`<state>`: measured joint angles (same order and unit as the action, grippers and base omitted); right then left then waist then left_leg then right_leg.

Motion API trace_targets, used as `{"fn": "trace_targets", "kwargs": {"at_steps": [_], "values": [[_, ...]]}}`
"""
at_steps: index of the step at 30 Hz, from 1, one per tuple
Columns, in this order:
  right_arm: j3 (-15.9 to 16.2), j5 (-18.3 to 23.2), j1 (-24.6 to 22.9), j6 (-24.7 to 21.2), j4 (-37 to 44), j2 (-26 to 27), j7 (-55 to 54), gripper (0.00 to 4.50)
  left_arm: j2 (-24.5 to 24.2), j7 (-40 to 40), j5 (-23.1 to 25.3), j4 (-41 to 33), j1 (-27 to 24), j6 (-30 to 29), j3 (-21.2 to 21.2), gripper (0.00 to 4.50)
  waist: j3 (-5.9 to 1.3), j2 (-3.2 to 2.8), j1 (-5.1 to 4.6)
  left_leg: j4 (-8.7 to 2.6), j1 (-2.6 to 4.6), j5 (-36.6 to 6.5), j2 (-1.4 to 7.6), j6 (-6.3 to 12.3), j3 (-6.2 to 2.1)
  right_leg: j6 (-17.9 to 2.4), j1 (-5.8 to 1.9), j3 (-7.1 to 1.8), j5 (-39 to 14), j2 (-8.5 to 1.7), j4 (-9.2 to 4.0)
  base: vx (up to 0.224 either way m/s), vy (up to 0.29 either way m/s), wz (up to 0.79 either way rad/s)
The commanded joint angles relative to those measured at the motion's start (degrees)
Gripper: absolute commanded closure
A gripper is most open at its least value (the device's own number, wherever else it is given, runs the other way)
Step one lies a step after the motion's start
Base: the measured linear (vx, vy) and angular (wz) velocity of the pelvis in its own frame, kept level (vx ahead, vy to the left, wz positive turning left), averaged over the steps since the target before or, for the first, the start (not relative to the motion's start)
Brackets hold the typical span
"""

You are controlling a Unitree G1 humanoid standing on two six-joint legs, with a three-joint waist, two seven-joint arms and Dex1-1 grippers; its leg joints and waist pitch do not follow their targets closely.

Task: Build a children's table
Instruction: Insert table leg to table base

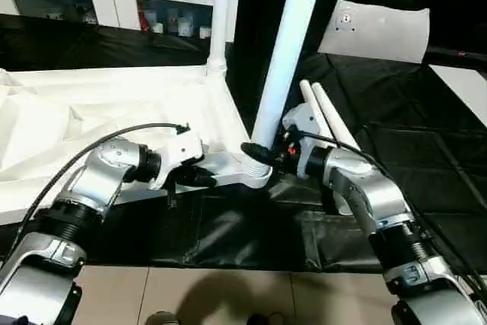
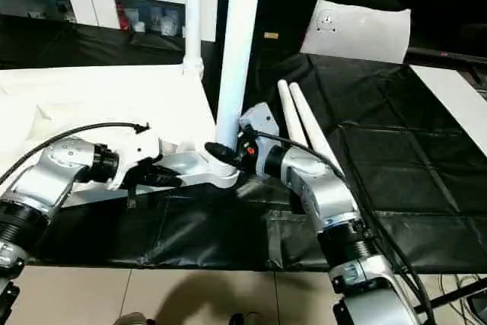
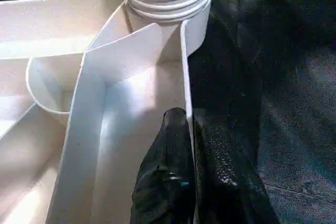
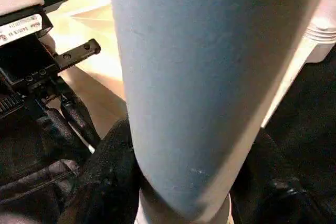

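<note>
Left tool (image 3: 189,166) pinches the tabletop (image 1: 114,104) rim; right tool (image 1: 262,156), half-hidden, clamps the leg (image 1: 285,51).

- Tabletop (image 1: 114,104): white moulded plastic, smooth with a soft sheen; thin ribbed walls underneath
- Upright leg (image 1: 285,51): white plastic, smooth, faintly glossy; ridged thread rings at its base
- Two loose legs (image 1: 329,116): the same smooth white plastic
- Black sheet (image 1: 396,157) under everything: thin, creased, slightly shiny
- Forearms (image 1: 365,188): brushed silver metal, satin finish
- Left gripper (image 3: 191,150) fingers (image 3: 226,171): black, matt, finely pebbled pads
- Floor (image 1: 228,294): pale, smooth tiles
</note>
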<state>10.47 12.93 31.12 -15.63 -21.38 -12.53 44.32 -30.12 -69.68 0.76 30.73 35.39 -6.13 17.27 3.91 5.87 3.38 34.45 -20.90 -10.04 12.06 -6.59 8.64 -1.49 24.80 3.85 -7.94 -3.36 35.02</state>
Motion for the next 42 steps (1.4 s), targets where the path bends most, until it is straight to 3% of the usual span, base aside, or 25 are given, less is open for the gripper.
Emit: {"fn": "trace_targets", "kwargs": {"at_steps": [1,14,21,25,30,33,36,37,42], "values": [[-0.19,-1.81,-1.56,-1.76,-2.88,-2.03,0.08,2.59,0.89,-1.56,-1.41,-1.52,0.44,2.0,0.0,4.5,-4.47,-1.42,0.09,-4.11,0.31,-12.53,0.69,-0.69,0.58,-7.52,-3.86,-2.47,-19.74,-3.75,-4.06,0.0,0.0,0.0],[-0.78,-0.96,-2.17,-2.25,-2.01,-2.59,0.68,2.59,1.21,-1.58,-1.16,-0.86,0.77,2.66,-0.25,4.5,-4.21,-1.66,0.17,-4.18,0.41,-14.23,0.65,-0.65,0.51,-7.49,-3.73,-2.37,-20.96,-3.67,-4.32,0.0,0.0,0.0],[-0.56,-0.6,0.18,-2.5,-4.52,-1.26,1.63,2.59,1.33,-1.92,-0.62,-0.68,0.99,3.04,0.36,4.5,-4.17,-1.72,0.11,-4.21,0.48,-14.74,0.67,-0.71,0.45,-7.84,-3.67,-2.32,-21.03,-3.67,-4.31,0.0,0.0,0.0],[-1.74,0.8,0.98,-3.44,-6.09,-0.31,1.72,2.59,1.39,-1.97,-0.56,-0.79,0.89,2.99,0.46,4.5,-4.2,-1.76,0.1,-4.21,0.49,-15.12,0.69,-0.8,0.4,-7.94,-3.71,-2.32,-21.41,-3.75,-4.33,0.0,0.0,0.0],[-5.56,4.08,0.93,-5.4,-7.8,0.88,0.57,2.59,1.34,-2.01,-0.59,-0.73,0.87,3.13,0.37,4.5,-4.26,-1.94,0.14,-4.22,0.46,-14.78,0.71,-0.82,0.41,-8.59,-3.81,-2.35,-19.89,-3.74,-4.23,0.0,0.0,0.0],[-6.87,5.08,0.43,-5.86,-8.06,0.94,0.14,2.59,1.33,-1.94,-0.57,-0.69,0.85,3.2,0.27,4.5,-4.28,-2.01,0.21,-4.26,0.53,-14.78,0.71,-0.96,0.4,-8.86,-3.83,-2.29,-19.31,-3.69,-4.13,0.0,0.0,0.0],[-8.84,5.56,-1.46,-5.57,-7.67,0.85,-0.72,2.59,1.37,-1.34,-0.67,-0.47,0.95,3.32,-0.29,4.5,-4.28,-2.63,0.42,-4.23,0.65,-15.22,0.72,-1.05,0.39,-9.2,-3.8,-2.36,-18.63,-3.79,-4.2,0.0,0.0,0.0],[-8.96,5.54,-1.83,-5.47,-7.45,0.82,-0.84,2.59,1.39,-1.24,-0.65,-0.37,1.0,3.33,-0.33,4.5,-4.26,-2.46,0.4,-4.28,0.55,-15.3,0.72,-1.03,0.39,-9.22,-3.86,-2.31,-18.56,-3.71,-4.21,0.0,0.0,0.0],[-9.42,4.5,-7.47,-1.16,-4.51,0.87,-3.14,2.59,2.18,1.29,-0.34,1.1,1.88,4.13,-1.22,4.5,-4.25,-2.66,0.93,-4.22,0.57,-14.94,0.55,-0.47,0.54,-8.61,-3.83,-2.34,-19.6,-3.75,-4.41,0.0,0.0,0.0]]}}
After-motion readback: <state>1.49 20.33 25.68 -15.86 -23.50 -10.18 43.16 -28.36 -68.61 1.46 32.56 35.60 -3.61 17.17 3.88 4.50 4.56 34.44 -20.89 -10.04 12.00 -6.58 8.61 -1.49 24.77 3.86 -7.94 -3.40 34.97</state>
